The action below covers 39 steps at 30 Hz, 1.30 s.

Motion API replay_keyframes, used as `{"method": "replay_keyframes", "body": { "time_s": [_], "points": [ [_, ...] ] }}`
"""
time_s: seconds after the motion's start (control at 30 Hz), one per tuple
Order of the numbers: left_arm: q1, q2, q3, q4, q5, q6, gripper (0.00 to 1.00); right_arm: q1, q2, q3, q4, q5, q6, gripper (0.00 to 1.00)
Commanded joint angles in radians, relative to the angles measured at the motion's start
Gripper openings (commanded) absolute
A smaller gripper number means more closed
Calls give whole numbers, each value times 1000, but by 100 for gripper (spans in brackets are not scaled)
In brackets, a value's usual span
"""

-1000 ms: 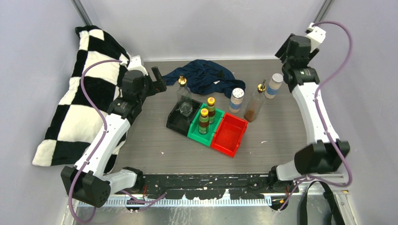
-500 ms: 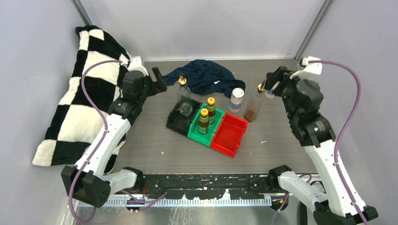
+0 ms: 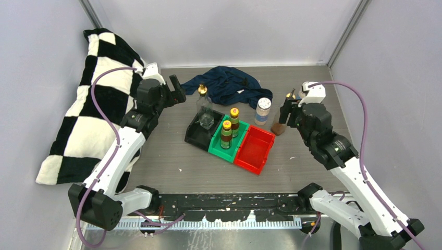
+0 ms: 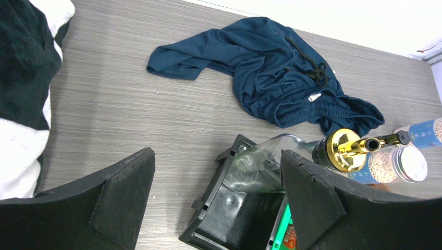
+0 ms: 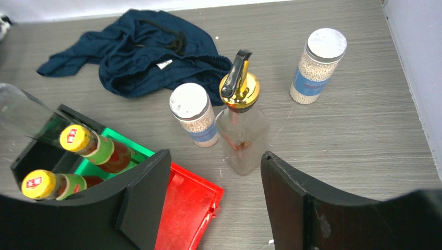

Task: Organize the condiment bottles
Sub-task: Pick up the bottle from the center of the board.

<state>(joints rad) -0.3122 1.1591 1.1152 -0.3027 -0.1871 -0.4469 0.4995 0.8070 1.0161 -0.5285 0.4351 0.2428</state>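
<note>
One clear glass bottle (image 3: 205, 112) with a gold pourer stands in the black bin (image 3: 194, 136). Two dark yellow-capped bottles (image 3: 234, 121) (image 3: 226, 134) stand in the green bin (image 3: 220, 149). A second clear glass bottle (image 5: 242, 133) with a gold pourer stands on the table behind the red bin (image 3: 254, 148). Close to its left is a white-capped jar (image 5: 194, 121), and another white-capped jar (image 5: 318, 65) stands farther back right. My right gripper (image 5: 213, 156) hangs open just in front of that glass bottle, holding nothing. Left of the black bin, my left gripper (image 3: 174, 88) is open and empty.
A crumpled dark blue garment (image 3: 226, 84) lies at the back of the table behind the bins. A black-and-white checkered blanket (image 3: 94, 104) is heaped along the left side by the left arm. Grey walls close in the table on three sides.
My right arm swung over from the back right corner and now hovers beside the glass bottle on the table. The left arm and all the bottles stayed put.
</note>
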Motion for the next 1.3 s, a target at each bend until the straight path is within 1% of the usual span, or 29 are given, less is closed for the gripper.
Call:
{"method": "replay_keyframes", "body": {
  "time_s": [0.0, 0.17, 0.4, 0.7, 1.1, 1.27],
  "points": [
    [-3, -23, -3, 55, 3, -4, 91, 47, 23, -24, 37, 107, -36, 70],
    [-4, -28, -6, 56, 5, -4, 91, 64, 28, -78, 95, 186, -38, 70],
    [-4, -36, -13, 61, 9, -3, 91, 68, 48, -154, 233, 289, -49, 69],
    [-4, -29, -16, 67, 10, -4, 91, 68, 118, -227, 441, 325, -89, 69],
    [-4, -22, -15, 69, 13, -4, 90, 65, 204, -252, 621, 360, -155, 67],
    [-4, -24, -15, 69, 12, -4, 91, 48, 249, -252, 663, 365, -165, 65]
  ]
}}
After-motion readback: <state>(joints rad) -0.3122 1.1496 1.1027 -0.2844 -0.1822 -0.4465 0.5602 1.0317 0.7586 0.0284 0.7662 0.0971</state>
